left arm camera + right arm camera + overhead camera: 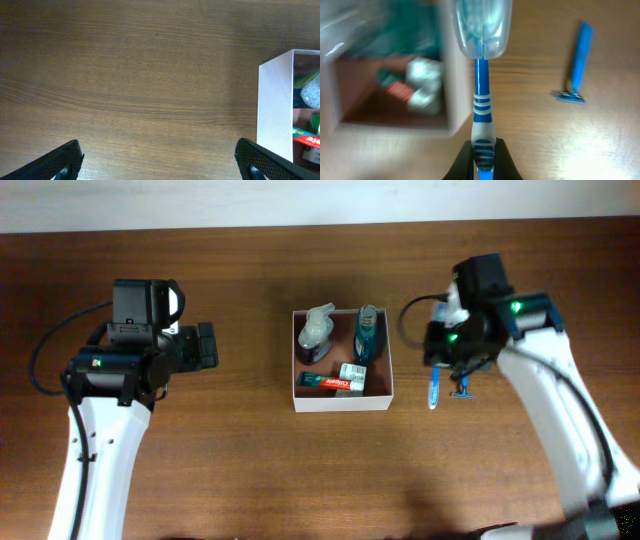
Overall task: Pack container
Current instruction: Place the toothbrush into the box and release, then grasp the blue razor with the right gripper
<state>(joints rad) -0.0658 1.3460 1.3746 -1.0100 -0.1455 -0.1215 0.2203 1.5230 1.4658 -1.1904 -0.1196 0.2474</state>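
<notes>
The container, a square white-walled box with a pinkish-brown floor, sits mid-table between two robot arms with its packing part done. Nearest the right wrist camera, the right gripper is pinched almost closed partway along the handle of a blue-and-white toothbrush. The brush's clear-capped head reaches toward the box's corner, and whether the brush is clear of the wood cannot be told. Beyond it a blue razor lies loose on the table, just beside the box and not yet packed. Across the table the left gripper stands wide open with nothing in it, well apart from the box's white side.

The likely trouble lies in that hold. Gripped partway along its handle, the slender brush could swing between the jaws. Its capped head could then catch the rim, shoving the box or dropping outside it. Room is also short, so a long brush may lodge across the other goods rather than lie flat.

The box is shallow, open-topped and thin-walled, and looks light. One half holds a pale bottle and a teal bottle side by side. The other holds a toothpaste tube and a small carton.
</notes>
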